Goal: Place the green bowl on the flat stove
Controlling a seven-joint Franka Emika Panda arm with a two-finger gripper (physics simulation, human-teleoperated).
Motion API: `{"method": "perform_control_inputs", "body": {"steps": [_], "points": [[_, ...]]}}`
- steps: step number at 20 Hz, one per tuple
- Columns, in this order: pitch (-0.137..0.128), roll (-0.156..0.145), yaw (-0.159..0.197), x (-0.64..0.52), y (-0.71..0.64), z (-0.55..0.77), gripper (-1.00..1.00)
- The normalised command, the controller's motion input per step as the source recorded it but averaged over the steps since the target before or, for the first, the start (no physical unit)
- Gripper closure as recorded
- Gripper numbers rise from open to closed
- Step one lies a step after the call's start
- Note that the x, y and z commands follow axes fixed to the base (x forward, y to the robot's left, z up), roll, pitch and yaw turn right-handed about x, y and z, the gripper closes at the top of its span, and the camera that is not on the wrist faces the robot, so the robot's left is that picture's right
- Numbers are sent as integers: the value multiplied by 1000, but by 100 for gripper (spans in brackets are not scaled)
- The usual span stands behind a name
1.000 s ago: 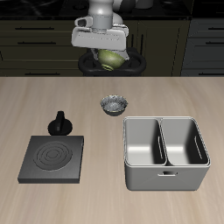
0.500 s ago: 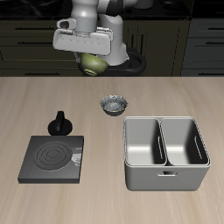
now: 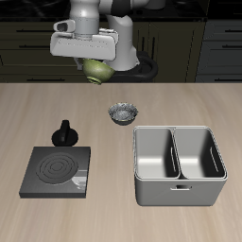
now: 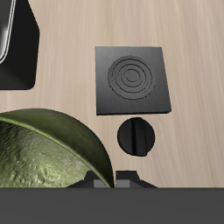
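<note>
My gripper point(image 3: 95, 64) is shut on the green bowl point(image 3: 97, 69) and holds it high above the table's back part. In the wrist view the bowl point(image 4: 44, 157) fills the near field, olive with a mottled inside. The flat stove point(image 3: 57, 171) is a black square plate with grey rings, lying near the table's front edge, with its black knob point(image 3: 64, 133) at its back edge. In the wrist view the flat stove point(image 4: 131, 80) and knob point(image 4: 136, 137) lie below, apart from the bowl.
A grey-white patterned bowl point(image 3: 122, 113) sits mid-table. A grey double-compartment basin point(image 3: 179, 164) stands beside the stove toward the front; its dark edge shows in the wrist view point(image 4: 16, 48). Dark cabinets stand behind the table.
The gripper has carried the green bowl sideways, toward the stove's side of the table, staying high. Nothing on the table moved.
</note>
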Motion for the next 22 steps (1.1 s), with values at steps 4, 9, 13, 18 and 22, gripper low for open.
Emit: {"method": "perform_control_inputs", "body": {"steps": [4, 9, 13, 18, 22], "points": [[-37, 31, 31, 315, -5, 91, 100], [-14, 26, 28, 282, -30, 72, 100], [-17, 23, 2, 300, -172, 86, 100], [14, 57, -15, 278, -23, 4, 100], [2, 13, -4, 220, -29, 16, 100]]}}
